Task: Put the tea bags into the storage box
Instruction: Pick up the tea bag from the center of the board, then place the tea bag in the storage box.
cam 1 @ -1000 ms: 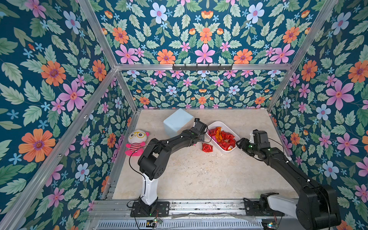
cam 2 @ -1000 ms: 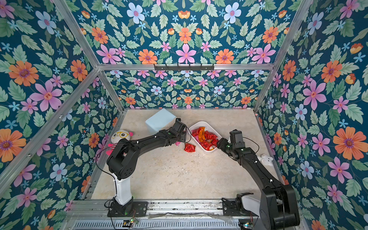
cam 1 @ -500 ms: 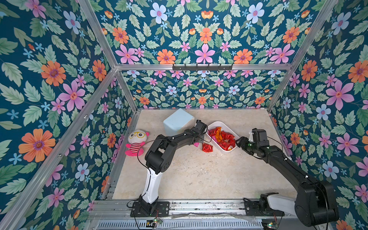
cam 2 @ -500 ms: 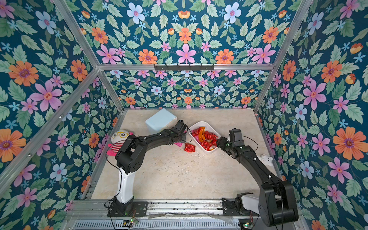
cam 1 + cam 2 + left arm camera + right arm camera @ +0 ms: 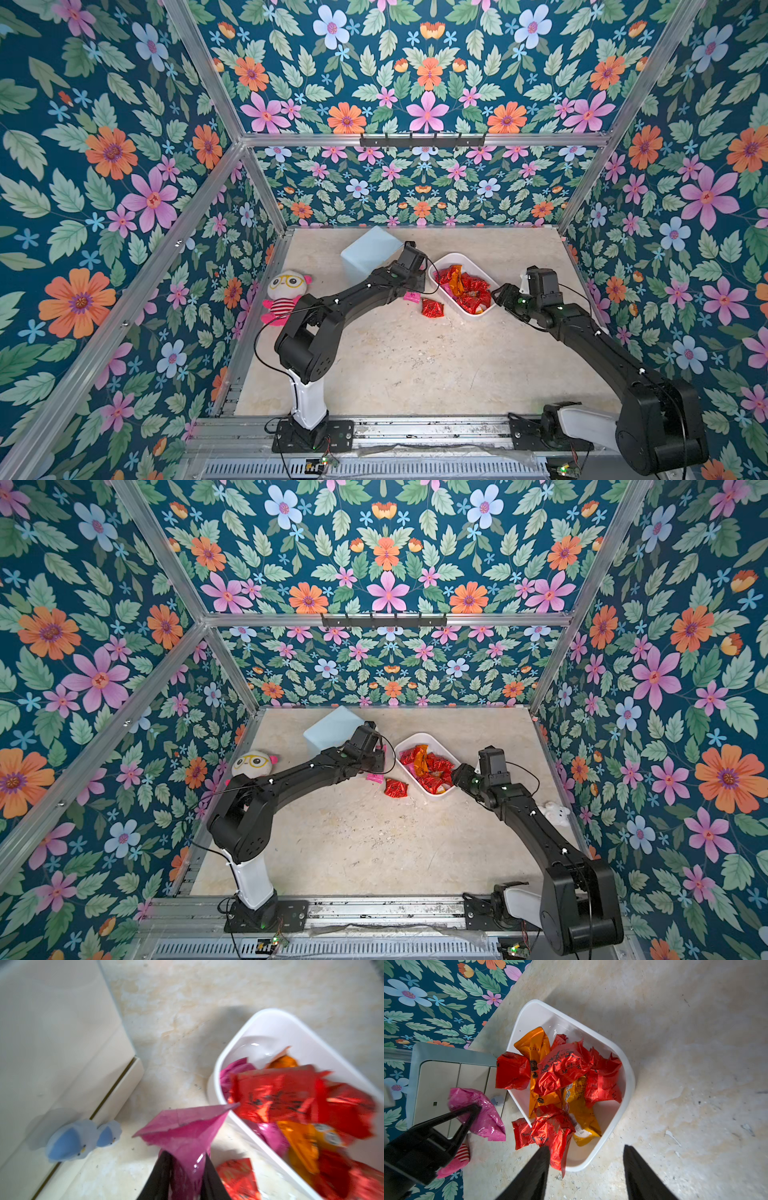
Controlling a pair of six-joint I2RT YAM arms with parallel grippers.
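Tea bags: a heap of red and orange-yellow foil sachets, with magenta ones beneath, lies in the storage box, a white oblong tub on the beige tabletop. In both top views the box's long axis runs diagonally, from its far end near the pale blue cabinet to its near end beside the right arm. One red sachet lies crumpled on top of the heap; an orange sachet lies with its long axis towards the box's far end.

A magenta tea bag is pinched between the fingers of the left gripper, outside the box and just beside its long wall; its flat sealed edge points away from the fingers, one corner reaching over the box rim in the left wrist view. The right wrist view shows the same bag in front of the cabinet's drawers.

A red tea bag lies on the table just beside the box.

The right gripper stands at the box's near end with jaws parted and nothing between them.

A striped plush toy lies near the left wall.
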